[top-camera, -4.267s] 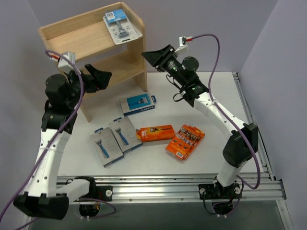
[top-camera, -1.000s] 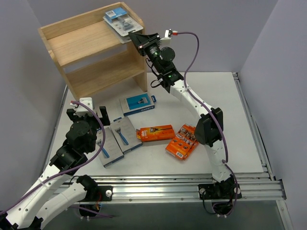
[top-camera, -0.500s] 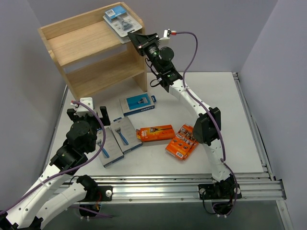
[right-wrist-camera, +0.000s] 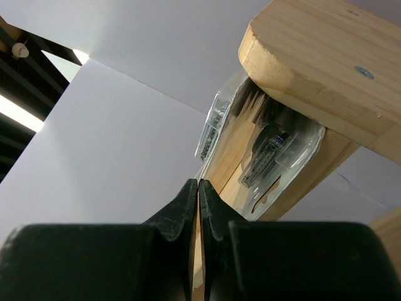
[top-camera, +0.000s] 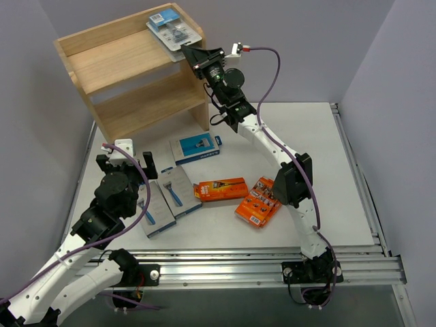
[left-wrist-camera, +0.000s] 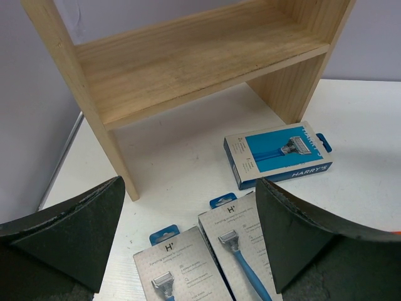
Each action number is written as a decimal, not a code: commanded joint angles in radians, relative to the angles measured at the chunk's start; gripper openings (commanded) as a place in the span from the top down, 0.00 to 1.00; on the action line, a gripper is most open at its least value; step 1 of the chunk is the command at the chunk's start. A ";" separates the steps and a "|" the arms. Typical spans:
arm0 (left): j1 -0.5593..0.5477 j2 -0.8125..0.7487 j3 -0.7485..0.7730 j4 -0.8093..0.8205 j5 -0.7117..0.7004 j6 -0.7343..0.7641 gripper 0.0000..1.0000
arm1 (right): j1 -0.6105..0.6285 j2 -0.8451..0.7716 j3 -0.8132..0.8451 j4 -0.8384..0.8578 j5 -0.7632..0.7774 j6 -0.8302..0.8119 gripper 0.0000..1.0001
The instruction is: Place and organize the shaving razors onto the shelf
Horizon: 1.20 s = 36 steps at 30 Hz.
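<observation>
Blister pack (top-camera: 174, 30) lies on shelf (top-camera: 102, 51) top, R corner, overhanging the rim. R end effector (top-camera: 189, 52) at its near edge, fingers pressed together; can't tell if pack is pinched. Other packs flat on worktop (top-camera: 320, 157): 2 grey (top-camera: 150, 208), blue box (top-camera: 196, 148), 2 orange (top-camera: 220, 189). L end effector (top-camera: 126, 165) above grey ones, fingers wide apart.

shelf (top-camera: 116, 60): pale matt wood | blister pack (top-camera: 174, 28): clear glossy plastic | table (top-camera: 320, 150): smooth white
</observation>
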State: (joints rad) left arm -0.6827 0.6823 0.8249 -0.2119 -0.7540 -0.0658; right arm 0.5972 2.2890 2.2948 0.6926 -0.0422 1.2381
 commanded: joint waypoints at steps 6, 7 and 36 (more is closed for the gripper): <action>-0.012 -0.006 0.005 0.055 0.004 0.012 0.06 | -0.002 0.004 0.022 0.085 0.036 0.007 1.00; -0.012 -0.006 0.006 0.055 0.002 0.012 0.06 | -0.002 0.006 0.022 0.085 0.038 0.011 1.00; -0.014 -0.010 0.006 0.049 -0.001 0.001 0.06 | -0.004 -0.060 -0.078 0.079 0.028 0.015 0.53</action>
State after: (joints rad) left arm -0.6922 0.6796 0.8249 -0.2119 -0.7544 -0.0662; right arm 0.5961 2.2868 2.2444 0.7494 -0.0292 1.2606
